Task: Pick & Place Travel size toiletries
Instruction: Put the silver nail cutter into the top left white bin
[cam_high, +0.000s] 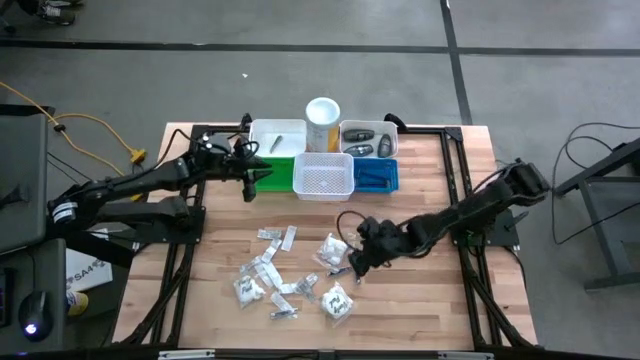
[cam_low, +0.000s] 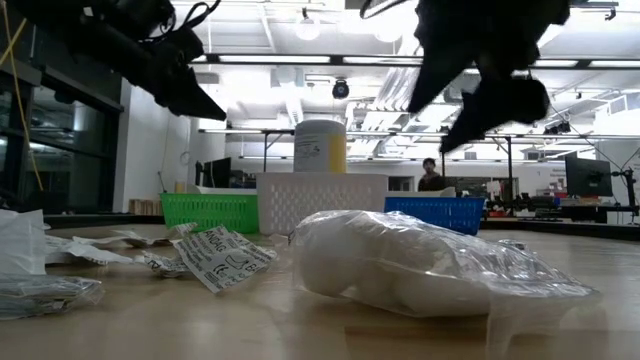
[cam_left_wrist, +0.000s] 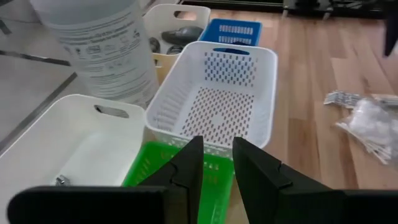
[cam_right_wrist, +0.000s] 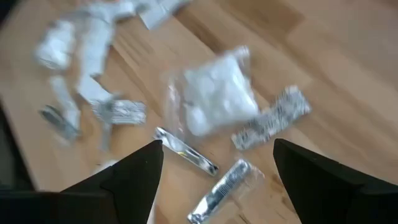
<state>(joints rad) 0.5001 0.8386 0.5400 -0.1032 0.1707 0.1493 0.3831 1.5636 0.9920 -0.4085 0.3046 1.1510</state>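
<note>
Loads of travel size toiletries (cam_high: 290, 270) are scattered over the near middle of the wooden table (cam_high: 420, 310) in the high view, well apart from the bins at the far edge. The right gripper (cam_high: 353, 268) hangs over the right side of that pile, fingers spread wide with nothing between them. One long white sachet (cam_high: 289, 237) lies with its long axis running roughly toward the bins. The left gripper (cam_high: 249, 186) sits over the green bin (cam_high: 281, 175), beside the white mesh basket (cam_high: 323, 176).

Low view: a clear packet (cam_low: 430, 265) with white lumps inside lies flat right up front, long axis across the picture. A crinkly printed packet (cam_low: 225, 257) lies tilted next to it. The tall white-and-yellow cylinder (cam_low: 320, 146) stands behind the baskets.

Left wrist view: its fingers (cam_left_wrist: 186, 171) stand a narrow gap apart, gripping nothing, above the green bin, with the mesh basket just past it.

Right wrist view: fingers far apart and empty, above a packet of white lumps (cam_right_wrist: 217, 96). A thin metal stick (cam_right_wrist: 186, 151) lies diagonally between them, and a silvery sachet (cam_right_wrist: 222, 190) angles the other way. It's blurry, so I can't tell much more.
</note>
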